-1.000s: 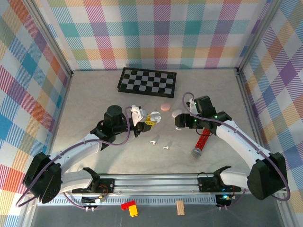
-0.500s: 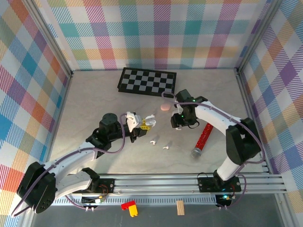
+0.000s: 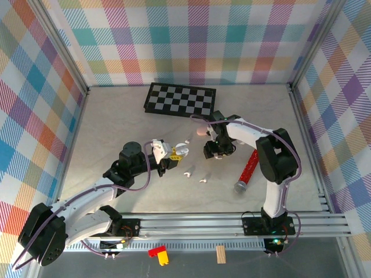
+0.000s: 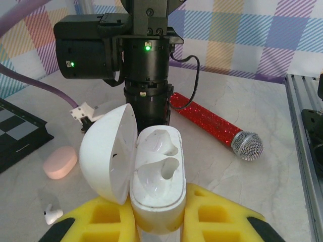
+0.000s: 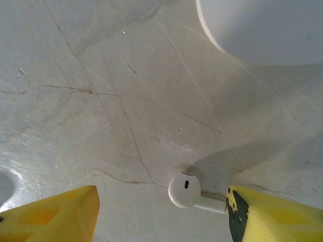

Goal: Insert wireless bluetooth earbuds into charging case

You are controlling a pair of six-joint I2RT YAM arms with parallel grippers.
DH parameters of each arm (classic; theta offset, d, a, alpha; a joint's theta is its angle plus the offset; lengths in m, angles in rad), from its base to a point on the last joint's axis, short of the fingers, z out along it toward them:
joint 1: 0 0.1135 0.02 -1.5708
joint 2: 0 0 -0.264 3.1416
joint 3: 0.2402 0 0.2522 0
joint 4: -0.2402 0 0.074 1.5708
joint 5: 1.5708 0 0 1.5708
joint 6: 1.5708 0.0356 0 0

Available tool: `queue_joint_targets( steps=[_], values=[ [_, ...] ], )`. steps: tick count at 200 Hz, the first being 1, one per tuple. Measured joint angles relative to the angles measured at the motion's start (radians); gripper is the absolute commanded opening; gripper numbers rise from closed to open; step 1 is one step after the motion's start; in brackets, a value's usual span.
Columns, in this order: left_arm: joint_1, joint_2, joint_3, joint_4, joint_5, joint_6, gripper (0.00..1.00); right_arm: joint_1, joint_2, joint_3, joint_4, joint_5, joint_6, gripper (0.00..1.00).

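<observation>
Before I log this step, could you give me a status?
Left gripper shut on open, empty charging case. Right gripper open, straddling an earbud on the table. Microphone lies aside.

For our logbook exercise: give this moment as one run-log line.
left end effector: holds open, empty charging case | right end effector: open around earbud

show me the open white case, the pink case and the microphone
open white case (image 4: 156,201), left wrist view, front wall of base
pink case (image 4: 59,162), left wrist view, middle of its top
microphone (image 4: 216,124), left wrist view, red glitter handle

Chessboard (image 3: 180,100) and red glitter microphone (image 3: 248,169) lie apart.
</observation>
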Motion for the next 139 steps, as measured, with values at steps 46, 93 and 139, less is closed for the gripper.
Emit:
queue_joint_targets(
  steps=[46,93,139],
  values=[
    [0.000,0.000,-0.001,0.000,0.000,0.000,0.00,-0.001,0.001,-0.026,0.016,-0.014,0.001,0.66],
    [0.003,0.010,-0.001,-0.003,0.000,0.000,0.00,-0.008,-0.014,-0.061,0.039,-0.027,0.006,0.60],
    [0.008,0.018,-0.001,-0.003,0.000,0.000,0.00,-0.007,-0.034,-0.084,0.017,-0.034,0.020,0.49]
  ],
)
